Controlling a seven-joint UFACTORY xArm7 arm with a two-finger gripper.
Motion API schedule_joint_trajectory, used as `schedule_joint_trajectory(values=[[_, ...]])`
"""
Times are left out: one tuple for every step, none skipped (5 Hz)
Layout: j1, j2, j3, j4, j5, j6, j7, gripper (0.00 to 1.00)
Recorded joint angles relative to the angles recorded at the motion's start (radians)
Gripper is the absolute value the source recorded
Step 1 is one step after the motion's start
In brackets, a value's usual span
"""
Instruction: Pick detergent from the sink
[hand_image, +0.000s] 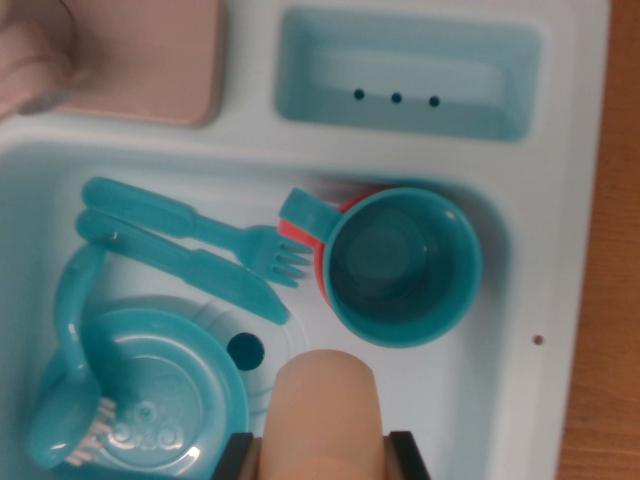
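Observation:
The detergent (325, 400) is a peach, round-topped bottle at the bottom centre of the wrist view, close to the camera. My gripper (323, 458) holds it, one dark finger (236, 458) pressing each side, so the gripper is shut on the bottle. Its lower body is hidden by the frame edge. Below it lies the pale blue sink (520, 330) with its dark drain hole (245, 350). Whether the bottle still touches the sink floor cannot be told.
In the sink lie a teal cup (400, 265) stacked in a red cup (305, 238), a teal fork (200, 225), a knife (190, 265), a teal plate (150, 400) and a brush (65, 420). Behind are a small tray recess (405, 75) and a pink board (150, 55).

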Motion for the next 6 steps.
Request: schedule_joint_trajectory(values=[[0.0005,-0.010,0.000,0.034,-0.0019,0.044,0.002,1.00],[0.0005,-0.010,0.000,0.034,-0.0019,0.044,0.002,1.00],[0.0010,-0.022,0.001,0.070,-0.0039,0.091,0.003,1.00],[0.0010,-0.022,0.001,0.070,-0.0039,0.091,0.003,1.00],[0.0015,-0.033,0.001,0.106,-0.0060,0.139,0.005,1.00],[0.0015,-0.033,0.001,0.106,-0.0060,0.139,0.005,1.00]])
